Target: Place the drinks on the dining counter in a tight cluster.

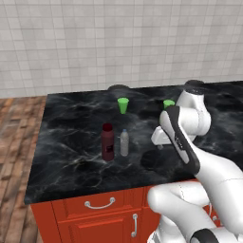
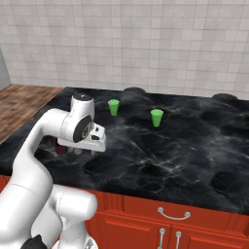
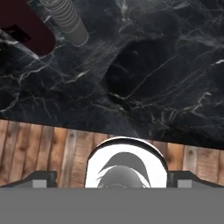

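Observation:
On the dining counter (image 1: 71,166), a black marble-veined slab, a stout dark-red bottle (image 1: 107,141) and a small clear bottle (image 1: 124,142) stand upright close together near the front left. My gripper (image 1: 160,145) hangs high above the slab to their right, pointing down. The hand view looks down on the counter (image 3: 153,65), with the dark-red bottle (image 3: 22,26) and the clear bottle (image 3: 65,19) at its top left. My gripper (image 3: 112,178) is open, fingertips (image 3: 40,179) wide apart with nothing between them. From the right base, the arm partly hides the dark-red bottle (image 2: 60,149).
Two small bright-green cups (image 1: 123,105) (image 1: 168,103) stand farther back on the slab. Red drawers with silver handles (image 1: 99,204) sit under the front edge. A wooden floor (image 1: 14,142) lies to the left and a tiled wall rises behind.

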### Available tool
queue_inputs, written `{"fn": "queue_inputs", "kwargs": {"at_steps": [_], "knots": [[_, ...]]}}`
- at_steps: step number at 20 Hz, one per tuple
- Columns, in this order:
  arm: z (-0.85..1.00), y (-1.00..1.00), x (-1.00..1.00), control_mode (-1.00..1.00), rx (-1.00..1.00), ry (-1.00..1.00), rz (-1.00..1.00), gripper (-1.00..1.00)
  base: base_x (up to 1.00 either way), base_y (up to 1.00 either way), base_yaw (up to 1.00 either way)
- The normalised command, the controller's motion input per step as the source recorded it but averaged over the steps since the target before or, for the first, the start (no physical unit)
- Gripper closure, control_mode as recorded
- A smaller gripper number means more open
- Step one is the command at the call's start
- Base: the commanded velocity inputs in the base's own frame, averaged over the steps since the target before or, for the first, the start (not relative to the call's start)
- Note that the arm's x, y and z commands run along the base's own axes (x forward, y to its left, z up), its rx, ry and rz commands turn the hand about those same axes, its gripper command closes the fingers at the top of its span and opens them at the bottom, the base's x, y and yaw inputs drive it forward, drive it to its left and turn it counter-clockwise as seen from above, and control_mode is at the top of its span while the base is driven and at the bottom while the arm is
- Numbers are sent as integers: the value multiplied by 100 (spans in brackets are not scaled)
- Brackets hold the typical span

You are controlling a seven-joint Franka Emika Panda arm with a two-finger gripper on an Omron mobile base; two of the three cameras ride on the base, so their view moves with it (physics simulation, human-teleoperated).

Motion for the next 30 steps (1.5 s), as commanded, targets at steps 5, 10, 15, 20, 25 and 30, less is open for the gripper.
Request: {"fn": "queue_inputs", "kwargs": {"at_steps": [5,10,15,20,25,30], "knots": [[0,0,0,-100,0,0,0,-100,0,0,0],[0,0,-3,100,0,0,0,-100,-20,3,0],[0,0,0,100,0,0,0,-100,-71,9,0],[0,0,0,100,0,0,0,-100,-74,18,19],[0,0,0,100,0,0,0,-100,-31,28,80],[0,0,0,100,0,0,0,-100,-19,33,91]]}}
